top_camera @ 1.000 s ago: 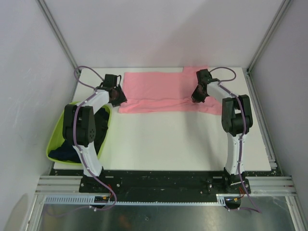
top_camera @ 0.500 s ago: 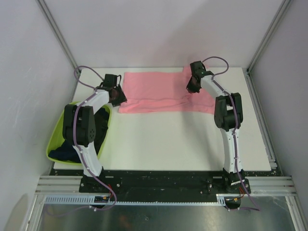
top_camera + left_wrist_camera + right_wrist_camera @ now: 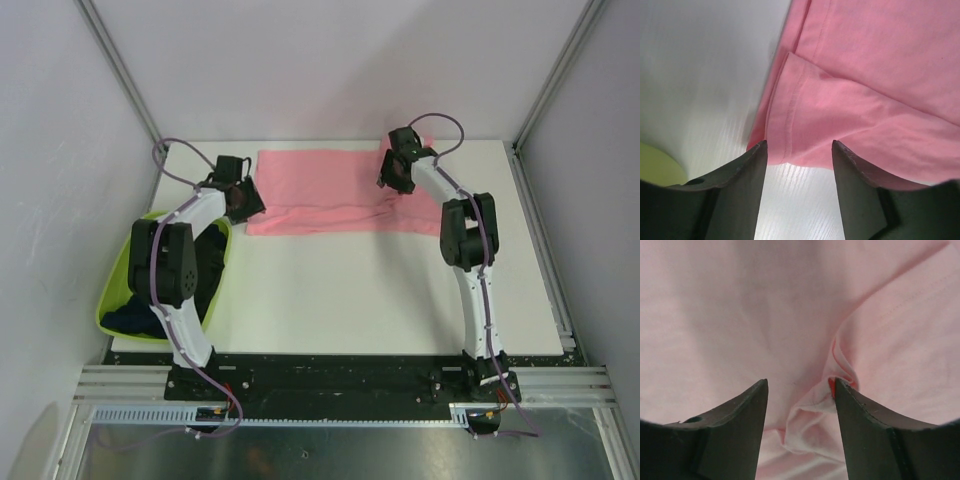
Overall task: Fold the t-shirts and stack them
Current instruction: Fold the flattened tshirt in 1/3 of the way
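A salmon-pink t-shirt lies spread across the far part of the white table, its near edge folded over. My left gripper sits at the shirt's left end. In the left wrist view it is open, with bare table between the fingers and the pink hem just ahead. My right gripper hovers over the shirt's right part. In the right wrist view it is open around a puckered fold of pink cloth that touches the right finger. Dark t-shirts lie in the tub.
A lime-green tub stands at the table's left edge beside the left arm, and a corner of the tub shows in the left wrist view. White walls and aluminium frame posts close the table in on three sides.
The right gripper has moved back and to the left over the pink shirt and has opened, leaving a bunched fold. The left gripper has opened a little wider and stays at the left hem.
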`<move>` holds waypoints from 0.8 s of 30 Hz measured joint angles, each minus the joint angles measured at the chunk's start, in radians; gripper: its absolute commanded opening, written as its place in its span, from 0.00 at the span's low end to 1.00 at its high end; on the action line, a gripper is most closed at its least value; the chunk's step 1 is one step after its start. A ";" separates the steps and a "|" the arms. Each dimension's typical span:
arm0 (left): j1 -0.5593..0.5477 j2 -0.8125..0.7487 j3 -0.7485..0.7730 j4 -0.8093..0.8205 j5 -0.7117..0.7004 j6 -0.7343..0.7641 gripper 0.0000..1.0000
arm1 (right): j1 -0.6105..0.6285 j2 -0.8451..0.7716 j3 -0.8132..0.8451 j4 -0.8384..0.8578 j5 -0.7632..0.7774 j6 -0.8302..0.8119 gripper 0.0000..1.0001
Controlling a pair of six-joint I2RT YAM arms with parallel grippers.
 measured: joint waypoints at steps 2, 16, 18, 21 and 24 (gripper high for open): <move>0.000 -0.018 -0.019 -0.001 -0.001 0.000 0.58 | -0.005 -0.031 -0.034 0.000 0.000 -0.002 0.62; 0.000 -0.104 -0.110 -0.002 -0.001 0.000 0.45 | -0.202 -0.480 -0.593 0.084 -0.009 0.112 0.42; 0.000 -0.104 -0.119 -0.002 -0.001 -0.001 0.44 | -0.205 -0.482 -0.652 0.084 -0.005 0.127 0.42; 0.000 -0.104 -0.130 -0.002 -0.001 -0.001 0.44 | -0.217 -0.489 -0.739 0.075 0.005 0.143 0.42; 0.000 -0.104 -0.135 -0.003 -0.001 -0.001 0.44 | -0.239 -0.512 -0.793 0.069 0.021 0.151 0.43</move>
